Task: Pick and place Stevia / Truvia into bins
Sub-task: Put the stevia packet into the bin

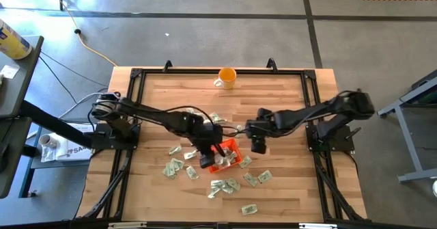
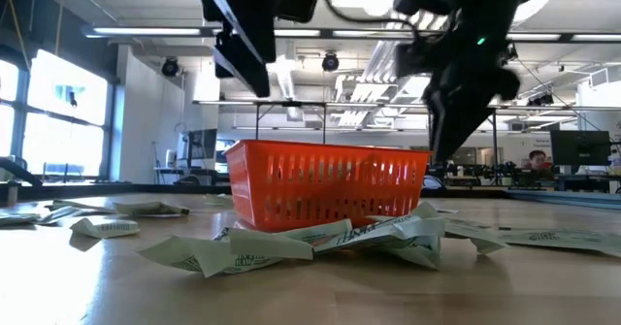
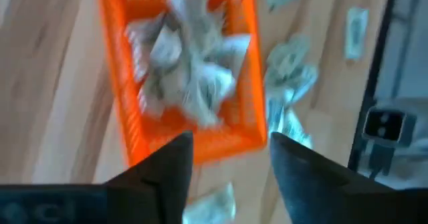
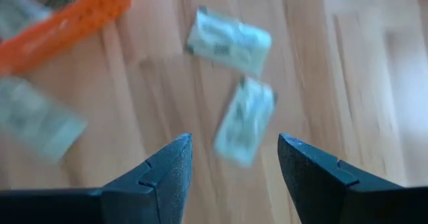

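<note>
The left gripper [image 3: 231,160] is being held over the orange tray [image 3: 234,134], jaws released; sachets [image 3: 190,70] are lying inside; the right gripper [image 4: 234,164] is being held released above loose sachets [image 4: 244,120] beside the tray.

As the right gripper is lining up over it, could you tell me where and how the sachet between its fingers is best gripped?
The sachet lies flat on the table, so the open right gripper should descend from above and pinch across its narrow width at mid-length.
</note>
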